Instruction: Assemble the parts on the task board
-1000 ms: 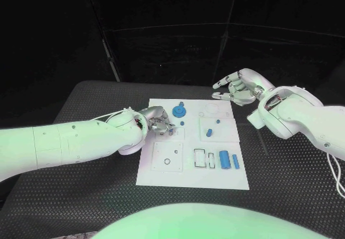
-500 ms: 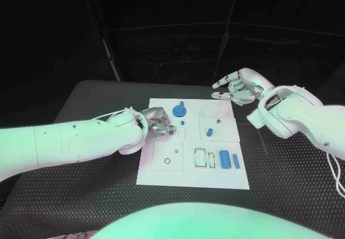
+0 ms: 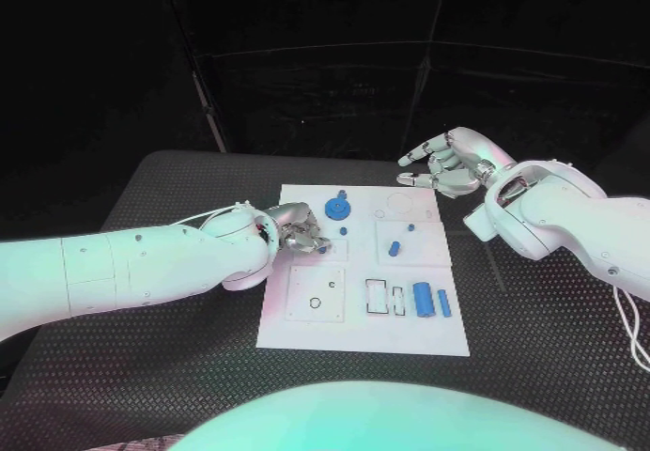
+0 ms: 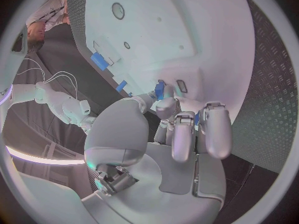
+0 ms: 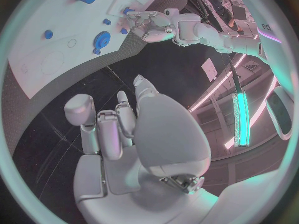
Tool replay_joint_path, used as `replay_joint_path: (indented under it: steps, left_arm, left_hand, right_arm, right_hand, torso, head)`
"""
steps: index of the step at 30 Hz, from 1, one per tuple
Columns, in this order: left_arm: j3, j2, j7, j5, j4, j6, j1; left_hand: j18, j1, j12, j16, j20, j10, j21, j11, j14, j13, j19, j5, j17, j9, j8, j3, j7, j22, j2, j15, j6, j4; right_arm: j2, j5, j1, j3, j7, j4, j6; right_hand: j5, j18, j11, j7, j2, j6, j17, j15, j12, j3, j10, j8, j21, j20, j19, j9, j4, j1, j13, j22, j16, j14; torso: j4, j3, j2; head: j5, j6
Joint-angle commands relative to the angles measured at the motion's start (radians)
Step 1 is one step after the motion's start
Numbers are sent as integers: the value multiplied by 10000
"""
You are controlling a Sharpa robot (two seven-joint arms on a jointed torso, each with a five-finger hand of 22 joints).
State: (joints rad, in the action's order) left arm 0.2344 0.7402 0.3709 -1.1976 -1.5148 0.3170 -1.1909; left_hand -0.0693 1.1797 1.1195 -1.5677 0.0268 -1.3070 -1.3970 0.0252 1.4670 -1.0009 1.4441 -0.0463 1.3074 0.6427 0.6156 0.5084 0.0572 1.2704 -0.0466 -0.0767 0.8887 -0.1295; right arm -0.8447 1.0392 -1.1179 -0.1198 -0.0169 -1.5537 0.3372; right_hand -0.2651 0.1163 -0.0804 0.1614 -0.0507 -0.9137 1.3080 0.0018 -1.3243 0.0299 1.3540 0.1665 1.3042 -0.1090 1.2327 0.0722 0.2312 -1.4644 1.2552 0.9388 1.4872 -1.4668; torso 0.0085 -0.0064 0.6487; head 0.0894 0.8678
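I see my left silver hand (image 3: 301, 232) curled over the white rectangular task board (image 3: 363, 334), pinching a small blue part (image 4: 160, 89); its axis I cannot tell. My right silver hand (image 3: 448, 164) hovers beyond the board, fingers loosely spread.

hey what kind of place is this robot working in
Probably a robotics lab or test cell: a white task board with small blue parts lies on a black textured table, with dark curtained walls behind.
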Motion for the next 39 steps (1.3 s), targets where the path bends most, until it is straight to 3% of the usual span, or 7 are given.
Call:
replay_joint_path:
  steps: [1,23,32,39]
  left_arm:
    - [22,12,274,24,-31,-263,23]
    - [22,65,429,150,-176,-393,28]
    - [19,110,452,399,-218,-467,27]
    - [16,100,481,508,-180,-566,20]
  left_hand:
    - [84,45,46,-31,-21,-99,-19,7,1038,-15,53,-32,2634,26,69,1619,-82,-1,-25,-85,-4,1545]
    - [89,-19,148,-31,-33,-181,-36,33,1038,-114,64,-44,2634,103,167,1899,-109,42,-153,-104,13,1599]
    - [102,-461,305,-31,-61,-287,-78,83,1038,-226,94,-90,2634,306,448,2569,-161,142,-308,-134,32,1645]
    - [109,-710,358,-31,-72,-315,-98,94,1038,-239,108,-332,2634,416,600,2851,-181,192,-397,-147,9,1697]
  right_arm:
    - [14,44,-17,-5,118,-6,-70]
    - [25,44,-16,-5,129,8,-112]
    - [46,44,-16,-4,134,22,-117]
    - [67,44,-16,-4,135,33,-124]
  right_hand:
    - [-27,22,76,-5,67,-47,797,-44,21,-17,-12,48,-55,28,-56,-17,-31,-3,-11,-3,-49,-629]
    - [-120,25,78,-5,85,-43,787,-46,26,-14,-16,49,-66,30,-55,-24,-40,-8,-18,-20,-57,-630]
    - [-192,25,78,-6,87,-41,778,-48,36,-14,-26,50,-73,32,-54,-28,-50,-13,-30,-28,-63,-629]
    - [-218,26,78,-6,89,-41,783,-48,34,-14,-24,51,-76,32,-53,-30,-53,-15,-27,-32,-62,-631]
  torso:
    - [14,-6,-4]
    - [1,-1,-2]
    - [-4,1,-2]
    - [-7,-2,1]
  head:
    - [6,6]
    - [8,46]
    - [14,49]
    - [-1,49]
